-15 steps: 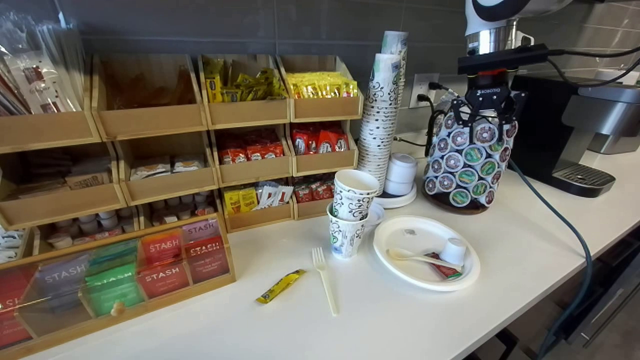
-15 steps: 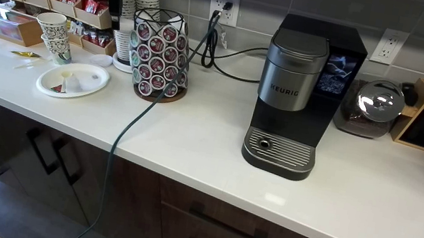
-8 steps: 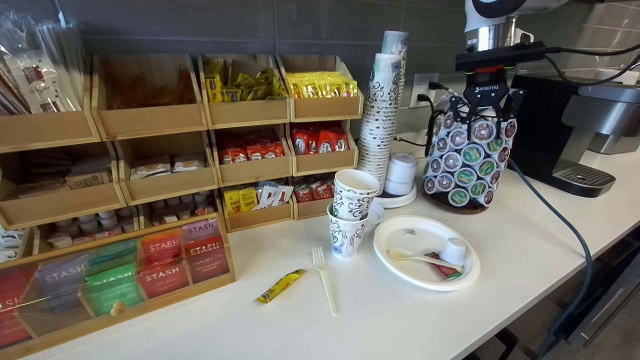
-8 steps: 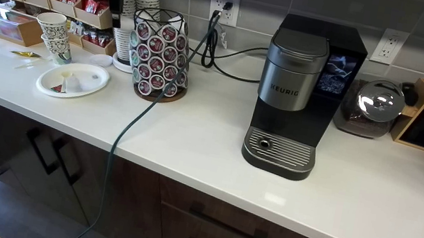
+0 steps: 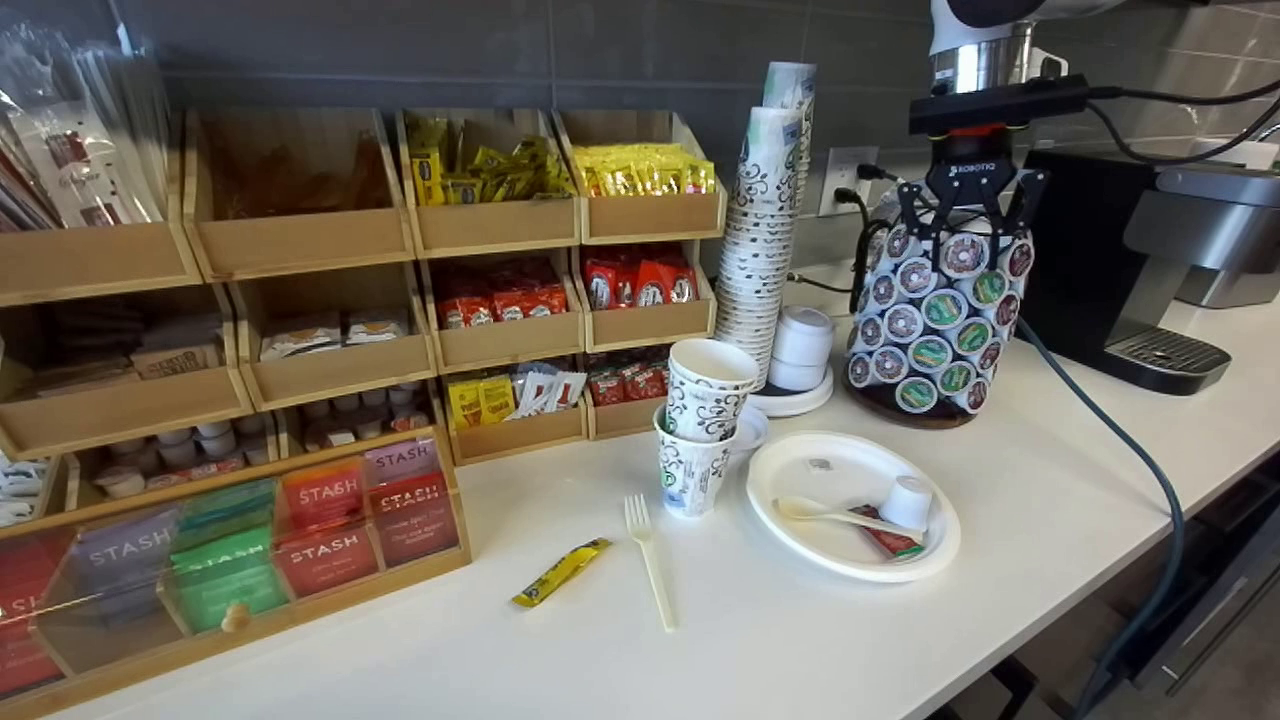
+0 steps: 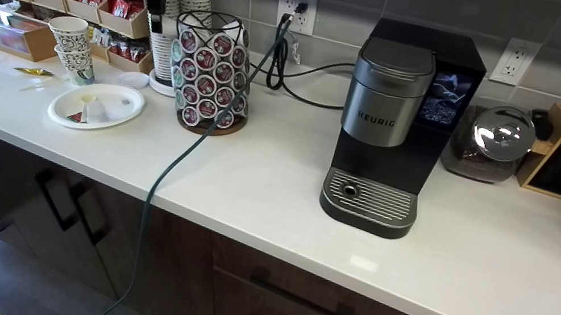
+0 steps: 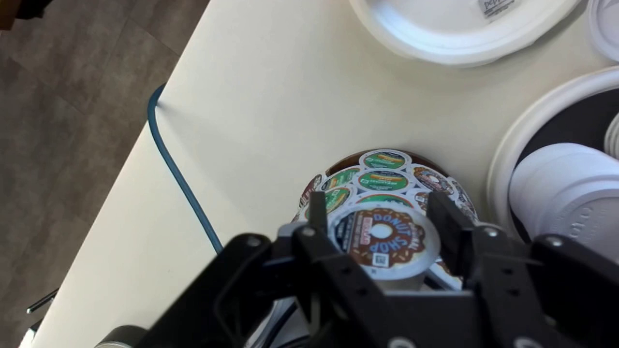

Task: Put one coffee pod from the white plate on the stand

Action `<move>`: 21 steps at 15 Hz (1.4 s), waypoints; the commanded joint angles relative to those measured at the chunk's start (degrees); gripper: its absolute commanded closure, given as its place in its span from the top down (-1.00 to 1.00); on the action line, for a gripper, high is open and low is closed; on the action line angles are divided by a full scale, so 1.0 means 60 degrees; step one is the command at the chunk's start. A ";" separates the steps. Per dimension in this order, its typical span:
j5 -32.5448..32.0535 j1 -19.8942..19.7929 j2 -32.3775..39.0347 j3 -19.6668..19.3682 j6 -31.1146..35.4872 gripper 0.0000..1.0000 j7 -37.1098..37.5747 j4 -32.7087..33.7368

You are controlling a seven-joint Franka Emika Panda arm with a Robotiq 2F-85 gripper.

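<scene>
One coffee pod [image 7: 384, 237] is clasped at two sides by the gripper [image 7: 379, 217], close by the upper part of the stand [image 5: 905, 419]; whether it touches there, I cannot tell. I judge it light and rather stiff, but its smooth wall may slip and the thin top may dent, so the best hold is right below the rim. The white plate [image 5: 862, 472] lies near, on the counter [image 5: 780, 640].

– Your arm [image 5: 960, 36] is white and black above a silvery collar [image 5: 980, 68], right?
– Yes; your fingers [image 7: 447, 212] are black, with shiny screws [image 7: 307, 232] on the linkage [image 7: 333, 270], white ROBOTIQ lettering [image 5: 972, 168], black cables [image 5: 1150, 97] above.
</scene>
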 commanded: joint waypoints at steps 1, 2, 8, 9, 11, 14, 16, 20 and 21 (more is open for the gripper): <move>-0.0070 0.0031 0.0347 -0.0089 -0.0135 -0.42 0.0140 0.0347; -0.0083 0.0026 0.0394 -0.0097 -0.0139 -0.42 0.0105 0.0376; -0.0154 0.0011 0.0672 -0.0152 -0.0071 -0.42 -0.0040 0.0763; -0.0167 0.0015 0.0710 -0.0159 -0.0086 -0.42 -0.0033 0.0831; -0.0261 0.0035 0.0793 -0.0183 -0.0106 -0.42 -0.0039 0.0926; -0.0255 0.0008 0.0913 -0.0168 -0.0064 -0.42 -0.0196 0.1021; -0.0255 0.0002 0.0966 -0.0178 -0.0074 -0.40 -0.0249 0.1071; -0.0227 -0.0010 0.0991 -0.0181 -0.0081 0.53 -0.0300 0.1132; -0.0222 -0.0013 0.0999 -0.0185 -0.0076 0.72 -0.0306 0.1142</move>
